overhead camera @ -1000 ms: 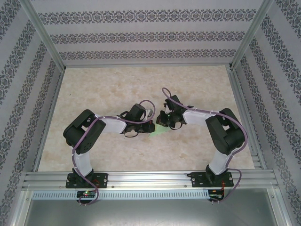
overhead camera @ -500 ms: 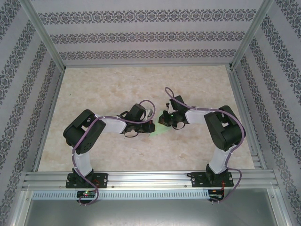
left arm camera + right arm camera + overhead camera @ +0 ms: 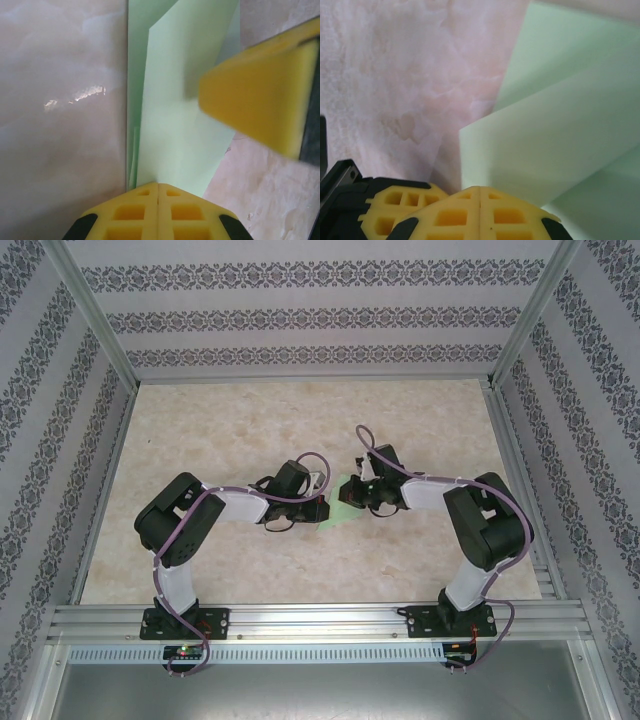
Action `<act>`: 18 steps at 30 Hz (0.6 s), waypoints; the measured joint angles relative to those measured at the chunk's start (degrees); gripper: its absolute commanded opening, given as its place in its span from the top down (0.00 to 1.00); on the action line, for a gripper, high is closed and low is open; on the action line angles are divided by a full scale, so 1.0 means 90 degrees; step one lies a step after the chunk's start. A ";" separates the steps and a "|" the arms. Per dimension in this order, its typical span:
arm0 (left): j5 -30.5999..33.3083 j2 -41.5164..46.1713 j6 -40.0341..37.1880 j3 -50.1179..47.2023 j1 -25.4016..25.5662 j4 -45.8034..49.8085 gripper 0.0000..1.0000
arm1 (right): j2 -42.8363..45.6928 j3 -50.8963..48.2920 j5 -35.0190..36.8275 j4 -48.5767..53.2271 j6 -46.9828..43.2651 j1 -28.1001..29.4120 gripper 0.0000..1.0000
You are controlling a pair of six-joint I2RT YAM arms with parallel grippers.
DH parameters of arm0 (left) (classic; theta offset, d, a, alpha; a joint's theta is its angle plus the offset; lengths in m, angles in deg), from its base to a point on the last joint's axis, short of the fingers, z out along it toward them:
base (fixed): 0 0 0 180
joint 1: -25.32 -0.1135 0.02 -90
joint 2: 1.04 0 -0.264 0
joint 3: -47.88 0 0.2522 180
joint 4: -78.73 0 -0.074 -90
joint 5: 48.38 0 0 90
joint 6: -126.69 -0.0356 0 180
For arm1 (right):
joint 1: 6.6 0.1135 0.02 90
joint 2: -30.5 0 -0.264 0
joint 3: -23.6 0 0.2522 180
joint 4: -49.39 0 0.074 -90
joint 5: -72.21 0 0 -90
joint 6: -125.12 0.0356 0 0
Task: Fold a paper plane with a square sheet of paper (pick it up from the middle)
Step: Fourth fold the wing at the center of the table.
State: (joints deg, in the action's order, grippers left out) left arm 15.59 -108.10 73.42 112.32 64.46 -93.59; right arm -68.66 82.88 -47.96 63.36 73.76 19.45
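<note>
The square sheet of paper [image 3: 343, 510] is pale green, folded into layers, and lies mid-table between both grippers. My left gripper [image 3: 320, 510] is shut, and the sheet [image 3: 180, 100] runs out from its closed yellow fingertips [image 3: 158, 189]. My right gripper [image 3: 357, 494] is shut but holds nothing, its fingertips [image 3: 479, 191] just over the folded sheet. Lower layers lie flat on the table. The right gripper's yellow finger [image 3: 255, 107] hangs over the paper in the left wrist view. A finished slim paper plane is out of view.
The marble-patterned tabletop [image 3: 230, 430] is bounded by aluminium rails, with patterned walls on three sides. Purple cables loop over both wrists. The arms' bases [image 3: 180, 620] [image 3: 455, 620] stand on the near rail.
My right gripper has drawn back to the right and slightly away, over the folded sheet. The left gripper has stayed put on the paper.
</note>
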 measured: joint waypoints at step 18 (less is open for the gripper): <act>0.0000 0.0000 -0.0049 0.0044 0.0000 0.0134 1.00 | -0.0316 -0.0036 -0.0085 0.0034 -0.0015 -0.0216 1.00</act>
State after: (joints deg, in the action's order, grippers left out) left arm 15.59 -108.10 72.98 112.71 64.46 -92.39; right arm -71.50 82.55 -48.73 63.67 73.63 17.50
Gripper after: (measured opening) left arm 0.053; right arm 0.048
